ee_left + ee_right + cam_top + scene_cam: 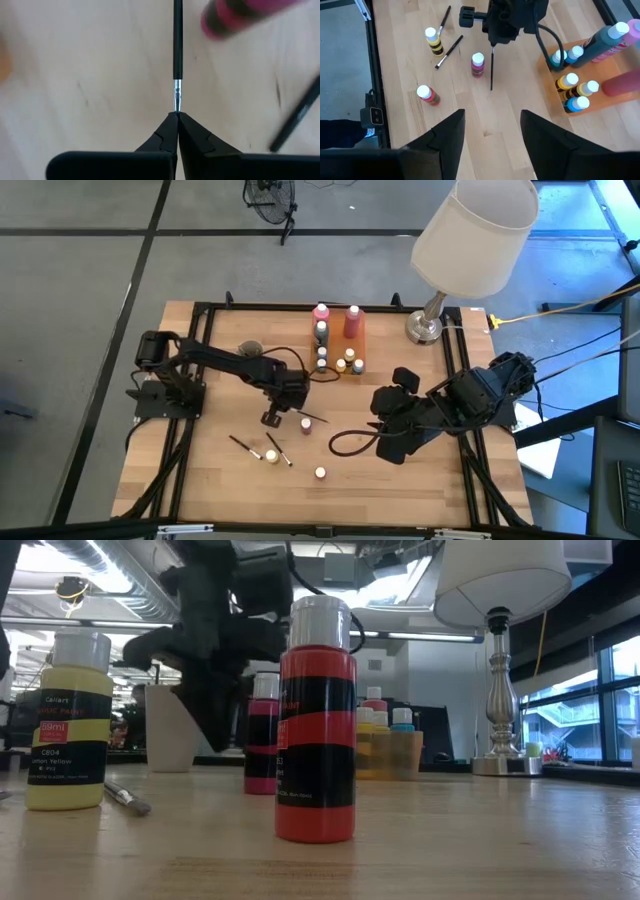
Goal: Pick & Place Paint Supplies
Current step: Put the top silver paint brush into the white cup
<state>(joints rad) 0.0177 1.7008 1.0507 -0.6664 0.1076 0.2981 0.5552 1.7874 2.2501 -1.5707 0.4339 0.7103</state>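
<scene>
My left gripper is shut on a thin dark brush near the table's middle. Beside the brush stands a pink-labelled bottle. Nearer the front edge stand a yellow bottle and a red bottle. Two more brushes lie flat by the yellow one. An orange tray at the far middle holds several small bottles and taller pink and dark ones. My right gripper hangs open high over the table's right side, with nothing between its fingers. My left gripper pinches the brush at its metal ferrule end, only at the free ends of its two fingers. The fingers come steeply from above. The dark handle runs straight on from them toward the table's right. Whether its free end touches the wood, I cannot tell.
A lamp with a white shade and a metal base stands at the far right corner. A black cable loops in the air beside the right arm. A tall pale cup stands at the far left. Bare wood shows between the loose bottles and the tray.
</scene>
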